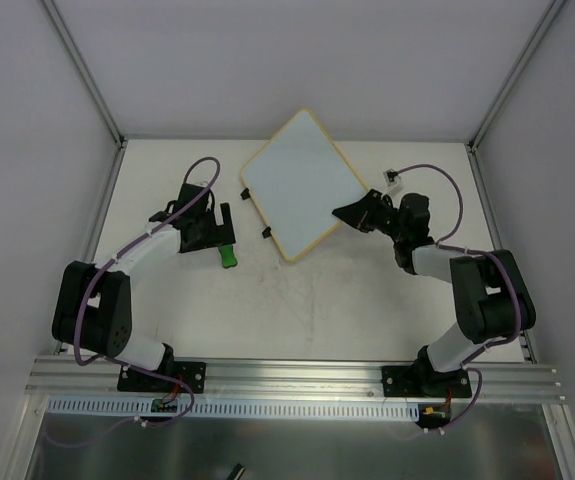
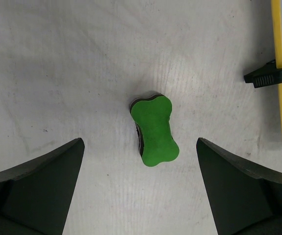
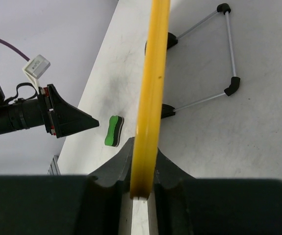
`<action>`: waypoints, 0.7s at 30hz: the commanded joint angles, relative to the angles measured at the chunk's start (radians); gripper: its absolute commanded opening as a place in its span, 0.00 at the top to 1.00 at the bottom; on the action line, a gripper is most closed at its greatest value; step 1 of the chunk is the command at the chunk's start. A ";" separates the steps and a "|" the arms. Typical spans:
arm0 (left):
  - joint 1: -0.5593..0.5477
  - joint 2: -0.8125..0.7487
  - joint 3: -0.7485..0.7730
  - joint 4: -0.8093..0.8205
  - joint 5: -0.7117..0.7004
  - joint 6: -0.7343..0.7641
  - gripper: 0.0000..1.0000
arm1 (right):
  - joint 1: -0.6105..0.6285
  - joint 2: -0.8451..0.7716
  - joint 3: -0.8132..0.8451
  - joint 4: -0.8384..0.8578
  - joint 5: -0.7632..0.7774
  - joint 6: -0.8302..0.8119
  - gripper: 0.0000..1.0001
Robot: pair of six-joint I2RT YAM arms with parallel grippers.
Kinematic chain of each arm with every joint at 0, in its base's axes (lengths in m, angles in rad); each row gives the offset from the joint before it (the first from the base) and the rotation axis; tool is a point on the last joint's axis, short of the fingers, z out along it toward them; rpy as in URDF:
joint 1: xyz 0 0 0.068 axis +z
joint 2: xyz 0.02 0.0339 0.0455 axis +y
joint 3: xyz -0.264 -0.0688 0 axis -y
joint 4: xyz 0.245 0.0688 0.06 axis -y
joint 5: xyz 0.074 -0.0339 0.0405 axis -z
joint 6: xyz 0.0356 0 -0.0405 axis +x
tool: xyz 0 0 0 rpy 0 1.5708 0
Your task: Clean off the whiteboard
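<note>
1. The whiteboard [image 1: 302, 185] is at the far middle of the table [image 1: 317, 310]; from above it is turned like a diamond, and its white face looks clean.
2. The right gripper [image 3: 143, 147] is at the right side of the board; its two fingers are pressed tight on the thin yellow frame [image 3: 150, 73], one finger on each face of the board.
3. From the right wrist the board is seen edge on; it shows as one yellow strip going up the middle of the view.
4. Next to that strip is a thin wire stand [image 3: 230, 49] with black ends; it seems to sit on one face of the board, but I cannot tell which face.
5. The left gripper [image 2: 140, 147] hangs over the table, to the left of the board; its fingers [image 2: 42, 191] stand wide apart and hold nothing.
6. A small green eraser [image 2: 155, 129] lies flat on the table between those two fingers; it touches neither of them.
7. The eraser is shaped a bit like a bone; it is green on top, with a dark layer under it.
8. A black clip [image 2: 268, 76] sticks out from the left edge of the board; it is near the eraser but apart from it; the view from above shows a second clip on the same edge.
</note>
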 commanded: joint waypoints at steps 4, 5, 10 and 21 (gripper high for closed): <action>-0.001 -0.042 -0.011 0.020 -0.028 0.012 0.01 | 0.032 -0.067 0.064 -0.083 -0.031 -0.098 0.83; -0.003 -0.042 -0.013 0.020 -0.030 0.013 0.01 | 0.035 -0.067 0.067 -0.086 -0.031 -0.103 0.82; -0.003 -0.051 -0.016 0.020 -0.031 0.015 0.01 | 0.042 -0.072 0.073 -0.109 -0.022 -0.124 0.69; -0.003 -0.060 -0.019 0.020 -0.034 0.017 0.01 | 0.048 -0.063 0.081 -0.122 -0.008 -0.135 0.39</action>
